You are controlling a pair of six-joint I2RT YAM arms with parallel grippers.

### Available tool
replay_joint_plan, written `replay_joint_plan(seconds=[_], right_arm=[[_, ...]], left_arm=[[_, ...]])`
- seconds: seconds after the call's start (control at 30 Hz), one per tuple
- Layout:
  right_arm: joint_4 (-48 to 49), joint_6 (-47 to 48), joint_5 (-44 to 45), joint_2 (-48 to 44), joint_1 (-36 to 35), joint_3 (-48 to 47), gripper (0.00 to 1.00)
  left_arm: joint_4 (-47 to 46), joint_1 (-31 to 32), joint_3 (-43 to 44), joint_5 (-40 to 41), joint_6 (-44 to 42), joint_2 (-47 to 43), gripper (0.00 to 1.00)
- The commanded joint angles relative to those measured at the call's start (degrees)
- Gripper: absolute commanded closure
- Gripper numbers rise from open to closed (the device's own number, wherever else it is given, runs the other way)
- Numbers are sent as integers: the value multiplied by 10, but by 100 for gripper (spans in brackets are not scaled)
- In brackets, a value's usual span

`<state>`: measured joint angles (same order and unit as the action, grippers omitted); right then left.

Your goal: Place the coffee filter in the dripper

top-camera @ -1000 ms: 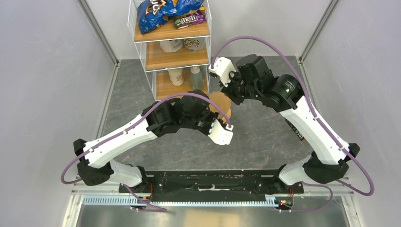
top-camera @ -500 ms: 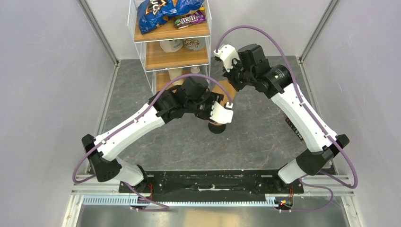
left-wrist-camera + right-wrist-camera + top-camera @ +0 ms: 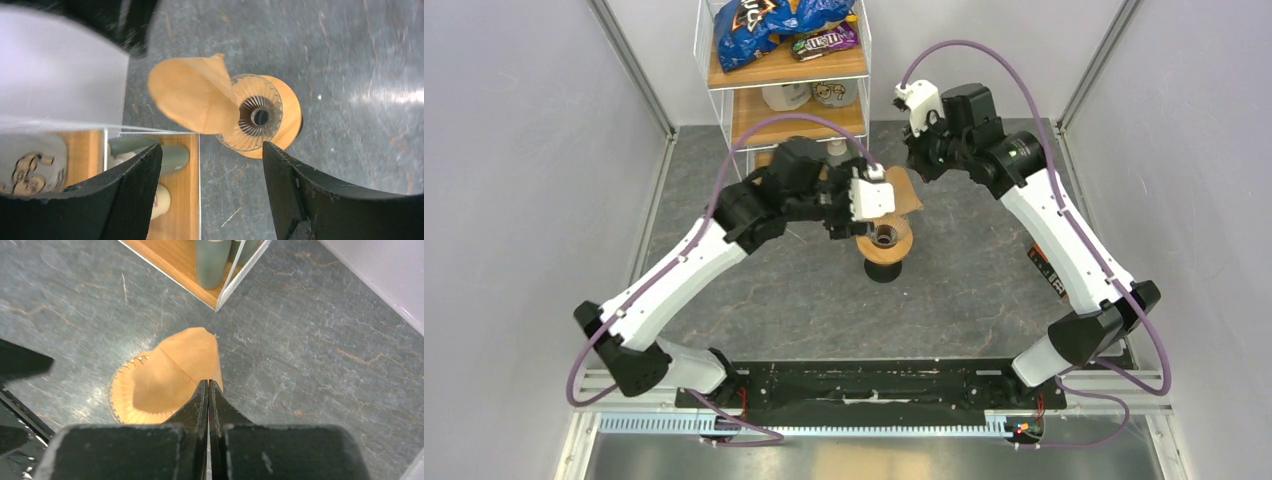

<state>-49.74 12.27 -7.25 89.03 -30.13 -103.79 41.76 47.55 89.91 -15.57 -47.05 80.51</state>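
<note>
We judge the coffee filter (image 3: 192,97) to be very light and limp. It is thin paper that will bend, crease or slide at the least push, and it could tear if pinched hard. The best hold is a light pinch on the free edge that sticks out past the glass. The alternative is a gentle press from above into the cone. The dripper (image 3: 257,117) is glass, so it is stiff but breakable. It looks light enough on its small base to tip if we nudge it sideways.

The filter is tan-brown and fan-shaped with a rounded outer edge, a faint seam line across it and a small curl at one corner. It seems still folded flat, not spread into a cone.

It lies partly across the mouth of the dripper, resting on the ribbed glass rim. The rest hangs out over the rim towards the wire rack (image 3: 784,70). It is not seated, and the dark hole at the bottom of the cone shows uncovered. The dripper stands upright on the grey worktop (image 3: 310,365), near the rack.

Our left pincer (image 3: 211,150) hangs above with its jaws wide apart and nothing between them. Our right pincer (image 3: 208,385) is pressed shut. In its own view the tips overlap the filter's edge, and we cannot tell whether they touch the paper.
</note>
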Motion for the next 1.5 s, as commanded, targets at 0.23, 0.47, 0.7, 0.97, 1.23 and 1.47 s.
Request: replay_joint_plan(seconds=[0.23,0.47,0.7,0.97,1.23,1.47], right_arm=[[14,-121,-137,-12,21,-33,100],[-81,-73,-111,42,113,-88,53],[-26,-92,-183,129,221,-50,38],[-103,79,-380,297,254,-170,10],[-152,157,-414,406,247,-220,27],[-167,183,-422,446,202,-219,25]], left_arm=[[-124,-100,-53,-65,277,-122,22],[-74,-137,-74,-92,312,-121,19],[-99,-139,-133,-106,366,-154,19],[-55,-140,-133,-118,365,-155,19],[-57,-142,-134,-118,358,-144,20],[-55,-142,-139,-122,355,-144,20]])
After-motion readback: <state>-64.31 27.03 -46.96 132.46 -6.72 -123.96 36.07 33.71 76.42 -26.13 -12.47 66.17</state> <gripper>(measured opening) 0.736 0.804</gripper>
